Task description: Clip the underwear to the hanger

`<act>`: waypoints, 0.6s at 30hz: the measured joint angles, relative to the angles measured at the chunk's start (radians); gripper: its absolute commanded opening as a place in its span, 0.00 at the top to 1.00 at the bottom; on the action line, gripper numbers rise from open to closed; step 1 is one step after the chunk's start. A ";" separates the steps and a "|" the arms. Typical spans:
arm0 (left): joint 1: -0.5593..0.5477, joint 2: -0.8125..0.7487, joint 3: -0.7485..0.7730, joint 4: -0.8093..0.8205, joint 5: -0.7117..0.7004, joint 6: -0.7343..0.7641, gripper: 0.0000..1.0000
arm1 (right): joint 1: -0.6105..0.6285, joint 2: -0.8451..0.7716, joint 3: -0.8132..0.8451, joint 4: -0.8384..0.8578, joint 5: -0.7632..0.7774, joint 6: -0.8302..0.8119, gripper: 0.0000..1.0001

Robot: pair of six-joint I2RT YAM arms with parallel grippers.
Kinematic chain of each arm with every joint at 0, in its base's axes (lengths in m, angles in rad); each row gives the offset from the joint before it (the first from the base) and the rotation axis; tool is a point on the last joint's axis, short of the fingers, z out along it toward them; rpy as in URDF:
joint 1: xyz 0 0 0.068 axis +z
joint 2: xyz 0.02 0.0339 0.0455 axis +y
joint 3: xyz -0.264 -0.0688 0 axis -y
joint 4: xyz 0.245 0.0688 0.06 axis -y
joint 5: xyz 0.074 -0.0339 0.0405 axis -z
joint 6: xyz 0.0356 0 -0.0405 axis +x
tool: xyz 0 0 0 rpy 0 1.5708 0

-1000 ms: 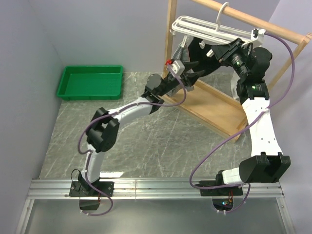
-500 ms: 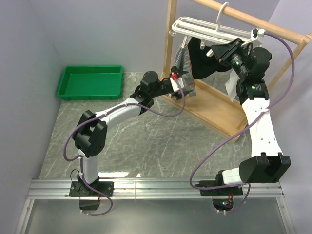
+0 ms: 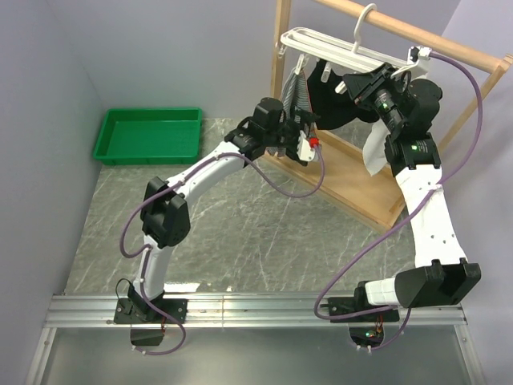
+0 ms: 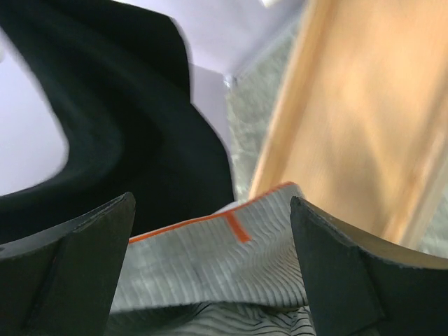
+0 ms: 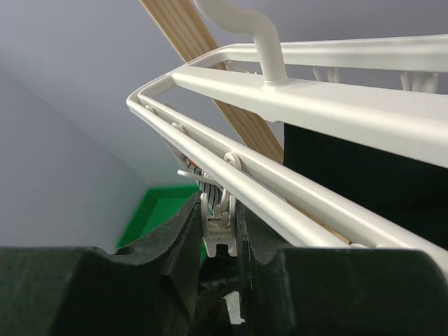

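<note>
Underwear [image 4: 203,266] between left fingers [image 4: 70,276], spread wide, ungripped; right fingers [image 5: 176,246] clamped on hanger [image 5: 315,91] clip [image 5: 218,218].

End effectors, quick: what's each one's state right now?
Left end effector: open, fingers wide apart.
Right end effector: closed on a white hanger clip.

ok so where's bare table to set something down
Bare marble table between the left arm and right arm, in front of the wooden rack base; the green tray is empty too. Crowded under the hanger, around the underwear and black garment.
</note>
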 measured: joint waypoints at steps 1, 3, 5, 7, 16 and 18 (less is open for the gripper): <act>-0.004 0.011 0.010 -0.031 -0.010 0.038 0.02 | 0.003 0.000 0.000 -0.002 0.005 -0.002 1.00; -0.012 0.026 0.024 -0.089 -0.027 0.098 0.02 | 0.009 -0.002 0.000 -0.004 0.015 -0.005 1.00; -0.023 0.059 0.074 -0.154 -0.048 0.151 0.02 | 0.013 -0.002 0.001 -0.006 0.021 -0.008 1.00; -0.034 0.098 0.135 -0.213 -0.075 0.200 0.02 | 0.016 -0.003 0.002 -0.008 0.025 -0.009 1.00; -0.070 0.193 0.224 -0.327 -0.230 0.343 0.01 | 0.018 -0.010 0.002 -0.012 0.029 -0.023 1.00; -0.071 0.208 0.227 -0.321 -0.263 0.360 0.01 | 0.018 -0.014 0.002 -0.013 0.029 -0.026 1.00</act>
